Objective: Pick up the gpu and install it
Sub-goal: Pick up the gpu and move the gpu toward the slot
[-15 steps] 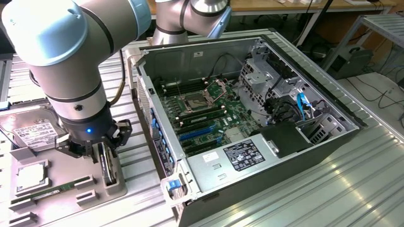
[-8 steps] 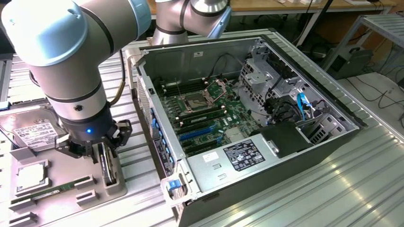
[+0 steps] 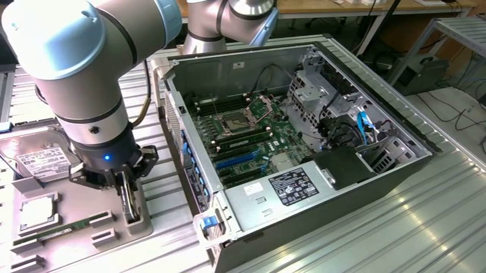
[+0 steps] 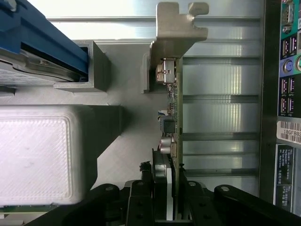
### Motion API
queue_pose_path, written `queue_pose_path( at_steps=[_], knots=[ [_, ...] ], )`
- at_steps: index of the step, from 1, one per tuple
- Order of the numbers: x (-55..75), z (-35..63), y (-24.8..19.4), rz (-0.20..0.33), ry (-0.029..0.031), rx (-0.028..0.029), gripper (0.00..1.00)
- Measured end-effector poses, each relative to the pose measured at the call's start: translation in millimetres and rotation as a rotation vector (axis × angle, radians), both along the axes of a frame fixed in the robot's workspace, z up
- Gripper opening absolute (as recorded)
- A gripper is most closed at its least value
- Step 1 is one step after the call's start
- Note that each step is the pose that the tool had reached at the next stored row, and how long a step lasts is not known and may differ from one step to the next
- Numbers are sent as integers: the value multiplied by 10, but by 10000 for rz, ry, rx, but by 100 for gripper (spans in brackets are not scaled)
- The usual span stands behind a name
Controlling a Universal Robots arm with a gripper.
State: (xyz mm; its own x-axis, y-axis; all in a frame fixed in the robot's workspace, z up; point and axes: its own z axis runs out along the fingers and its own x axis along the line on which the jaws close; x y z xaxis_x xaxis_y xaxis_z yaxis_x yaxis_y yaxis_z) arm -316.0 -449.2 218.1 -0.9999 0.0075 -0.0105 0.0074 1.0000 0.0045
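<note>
One hard drive (image 3: 38,161), one processor chip (image 3: 36,213) and one RAM stick (image 3: 53,233) are laid in a grey tray (image 3: 76,253), farthest from the computer case (image 3: 319,216), towards the exterior view's left. Nearer the case, the single arm (image 3: 83,85) is held upright with its wrist pointed straight down at the tray. The gripper (image 3: 127,187) is clamped on the one gpu (image 3: 134,211), which is stood on edge in a slot of the tray, just beside the case's rear wall. In the wrist view the gpu (image 4: 178,117) is seen edge-on, gripped between two black fingers (image 4: 141,202), its silver bracket (image 4: 176,33) at the far end. One case is laid open on the tabletop (image 3: 425,227), its motherboard (image 3: 243,136) exposed.
</note>
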Motion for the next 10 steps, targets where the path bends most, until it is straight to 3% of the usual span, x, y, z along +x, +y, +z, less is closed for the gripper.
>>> queue_pose_path(
  at_steps=[10],
  knots=[
    [7,0,-3,0,0,-1,28]
  ],
)
